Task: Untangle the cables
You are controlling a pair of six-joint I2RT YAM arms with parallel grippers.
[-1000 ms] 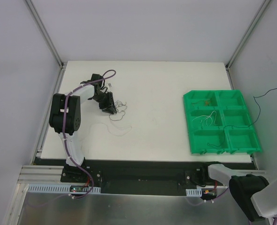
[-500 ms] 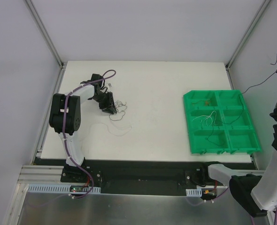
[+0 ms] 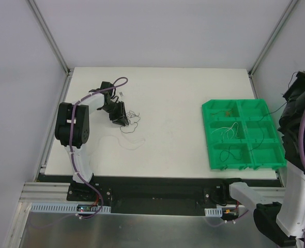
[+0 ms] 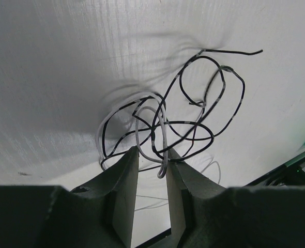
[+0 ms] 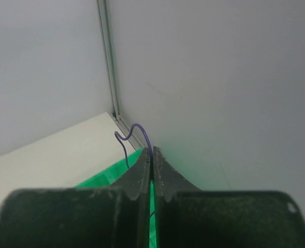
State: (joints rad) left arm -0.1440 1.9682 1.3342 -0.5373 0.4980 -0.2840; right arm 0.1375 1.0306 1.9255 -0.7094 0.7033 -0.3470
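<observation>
I am lowering one thin dark strand (image 5: 140,126), clenched in the right pincer (image 5: 151,155), down into the green plastic tray (image 3: 208,139) at three o'clock, while the released left pincer (image 4: 151,155) is straddling the black-and-white wire knot (image 4: 164,123) at nine o'clock.

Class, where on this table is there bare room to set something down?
Free: the wide middle between the tangled cables and the green tray, plus the far strip. Crowded: around the left gripper and inside the tray.

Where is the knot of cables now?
In the top view, the knot lies on the table's left side, right at the left hand, far from the green tray.
</observation>
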